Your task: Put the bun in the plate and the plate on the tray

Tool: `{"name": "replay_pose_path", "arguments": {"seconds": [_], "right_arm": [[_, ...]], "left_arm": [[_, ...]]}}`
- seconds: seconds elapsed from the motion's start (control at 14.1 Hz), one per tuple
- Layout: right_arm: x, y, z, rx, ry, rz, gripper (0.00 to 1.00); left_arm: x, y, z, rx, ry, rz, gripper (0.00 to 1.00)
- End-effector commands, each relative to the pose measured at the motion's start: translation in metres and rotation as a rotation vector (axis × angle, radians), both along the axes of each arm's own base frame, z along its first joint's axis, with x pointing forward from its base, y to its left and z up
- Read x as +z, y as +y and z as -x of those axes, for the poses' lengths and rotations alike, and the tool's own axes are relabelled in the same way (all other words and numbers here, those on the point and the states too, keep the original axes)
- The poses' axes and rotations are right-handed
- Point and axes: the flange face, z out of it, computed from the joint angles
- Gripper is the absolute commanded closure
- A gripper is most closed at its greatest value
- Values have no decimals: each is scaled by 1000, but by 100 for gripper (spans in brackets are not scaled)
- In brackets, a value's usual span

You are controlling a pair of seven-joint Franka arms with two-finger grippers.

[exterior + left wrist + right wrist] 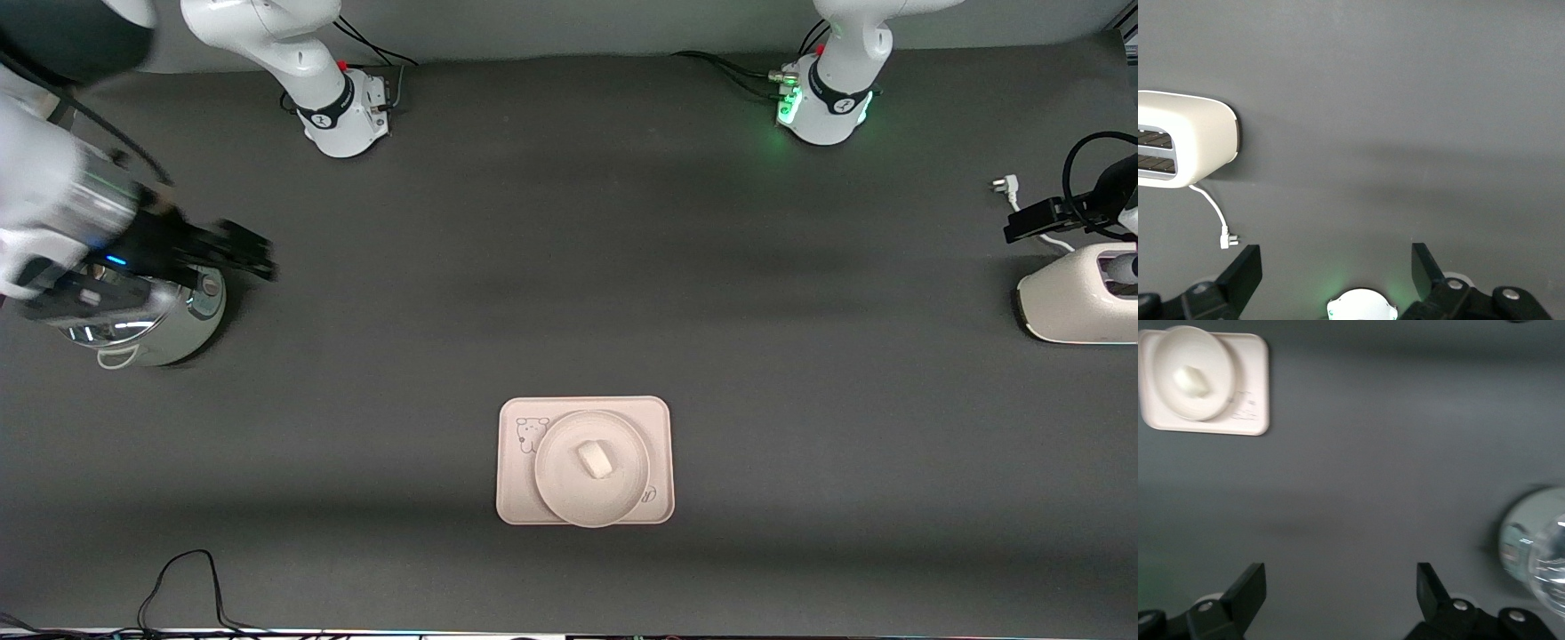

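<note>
bun (595, 460) lies in the middle of the plate (556, 471), plate sits on the tray (516, 493), covering most of it and slightly overhanging the rim nearest the front camera.

bun's long axis runs diagonally, one end toward the right arm's base, the other toward the front camera.

right gripper (253, 252) over the rice cooker (182, 333), jaws wide apart, empty. left gripper (1331, 273) waits near the toaster (1067, 307), jaws apart, empty.
</note>
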Motion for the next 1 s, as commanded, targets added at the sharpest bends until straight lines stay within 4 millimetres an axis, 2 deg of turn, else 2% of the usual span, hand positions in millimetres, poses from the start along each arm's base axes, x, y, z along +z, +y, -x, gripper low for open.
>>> {"name": "replay_pose_path", "arguments": {"seconds": [0.0, 0.36, 0.64, 0.93], "right_arm": [[-9, -49, 17, -5, 17, 35, 0], [-27, -102, 6, -94, -7, 69, 0], [-30, -111, 5, -114, -3, 70, 0], [-30, -111, 6, -114, 3, 71, 0]], "left_arm": [[5, -2, 9, -14, -8, 6, 0], [6, -2, 9, -16, -10, 6, 0], [5, 0, 9, -13, -8, 7, 0], [7, 0, 9, -13, -18, 7, 0]]}}
